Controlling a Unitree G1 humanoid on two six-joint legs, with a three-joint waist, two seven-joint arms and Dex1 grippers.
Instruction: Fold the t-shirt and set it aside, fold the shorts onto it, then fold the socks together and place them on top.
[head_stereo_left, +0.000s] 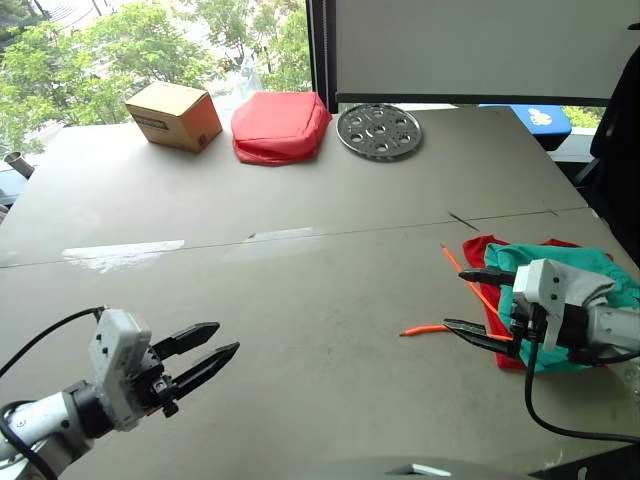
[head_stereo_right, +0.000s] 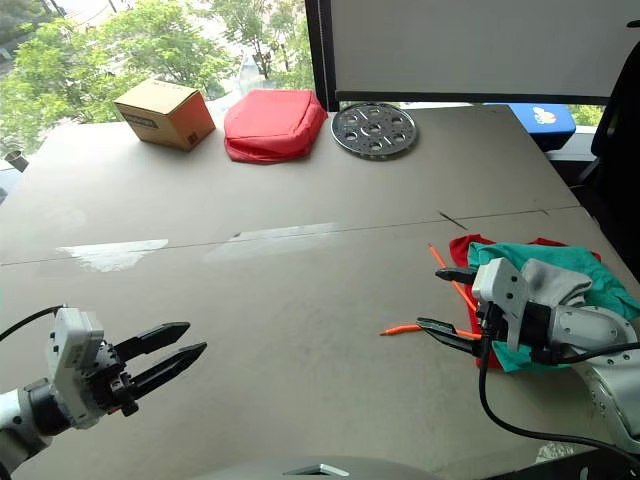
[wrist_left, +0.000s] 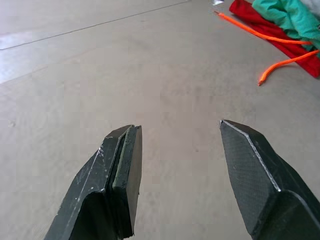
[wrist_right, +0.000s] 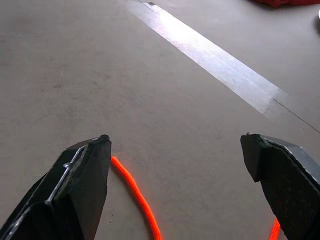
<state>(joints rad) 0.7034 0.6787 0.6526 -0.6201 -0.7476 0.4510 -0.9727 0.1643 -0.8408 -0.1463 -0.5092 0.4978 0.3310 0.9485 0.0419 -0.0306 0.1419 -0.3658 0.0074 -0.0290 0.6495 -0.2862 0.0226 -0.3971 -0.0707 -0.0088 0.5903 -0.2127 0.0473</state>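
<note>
Right pincer (head_stereo_left: 477, 301) is hovering spread wide over the tabletop (head_stereo_left: 300, 280) at the near right, jaws apart with nothing between them, fingertips pointing toward the middle of the tabletop. Orange drawstring (head_stereo_left: 425, 329) is lying loose on the surface just under and beside its lower finger; the right wrist view is showing the cord curving between the two fingers (wrist_right: 80, 185). Left pincer (head_stereo_left: 205, 352) is hanging over the near left of the tabletop, also spread and holding nothing, well apart from the clothes. Shorts (head_stereo_left: 560, 262) are sitting bunched at the right edge, lying on top of the t-shirt (head_stereo_left: 478, 248), whose red cloth is peeking out at the edge nearest the tabletop's middle. Socks can't be told apart from the pile. Along the far edge a cardboard box (head_stereo_left: 175, 115), a red padded pouch (head_stereo_left: 280, 126) and a round metal disc with holes (head_stereo_left: 379, 131) are sitting in a row
</note>
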